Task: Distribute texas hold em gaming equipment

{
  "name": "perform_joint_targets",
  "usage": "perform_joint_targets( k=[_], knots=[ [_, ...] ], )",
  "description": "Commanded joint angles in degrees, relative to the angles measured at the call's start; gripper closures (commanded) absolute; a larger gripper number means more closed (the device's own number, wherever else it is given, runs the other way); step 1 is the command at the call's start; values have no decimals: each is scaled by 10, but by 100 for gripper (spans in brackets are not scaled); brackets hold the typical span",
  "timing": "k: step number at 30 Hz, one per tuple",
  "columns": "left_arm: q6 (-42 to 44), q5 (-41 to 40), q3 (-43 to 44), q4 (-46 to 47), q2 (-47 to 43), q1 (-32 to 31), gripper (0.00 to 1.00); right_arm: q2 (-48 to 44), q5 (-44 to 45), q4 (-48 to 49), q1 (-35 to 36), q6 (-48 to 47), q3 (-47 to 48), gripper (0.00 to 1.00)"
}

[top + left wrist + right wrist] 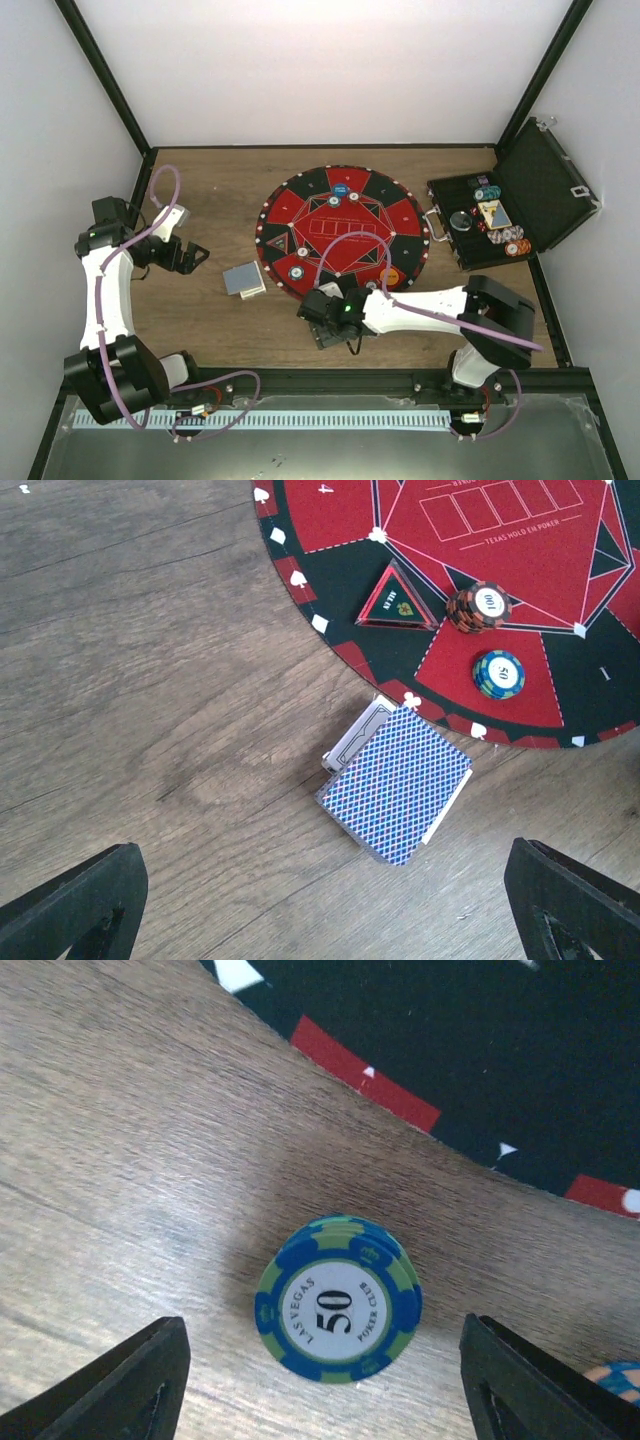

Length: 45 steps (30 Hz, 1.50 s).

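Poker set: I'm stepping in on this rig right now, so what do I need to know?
Left gripper: open, with the card deck ahead of it, unsplit on the table beside the mat.
Right gripper: open around a teal 50 chip stack on the table just off the mat.
Done: brown 100 stack, second teal stack, blue button and orange button sit on the mat.
Left: deal the cards; more chips wait in the open case.
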Motion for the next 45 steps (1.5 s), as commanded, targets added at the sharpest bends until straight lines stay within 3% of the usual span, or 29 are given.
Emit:
perform_joint_targets(
  k=[1,29,40,45],
  knots=[
    [12,-2,-3,2,-7,3,0,29,2,9,3,3,25,25],
    [11,0,2,4,-3,3,0,43,15,12,-16,-22,29,53],
    [34,-14,3,-11,-9,3,0,50,15,17,-19,-25,28,51],
    [60,-20,7,-23,-12,3,0,49,12,19,-20,-28,28,57]
  ],
)
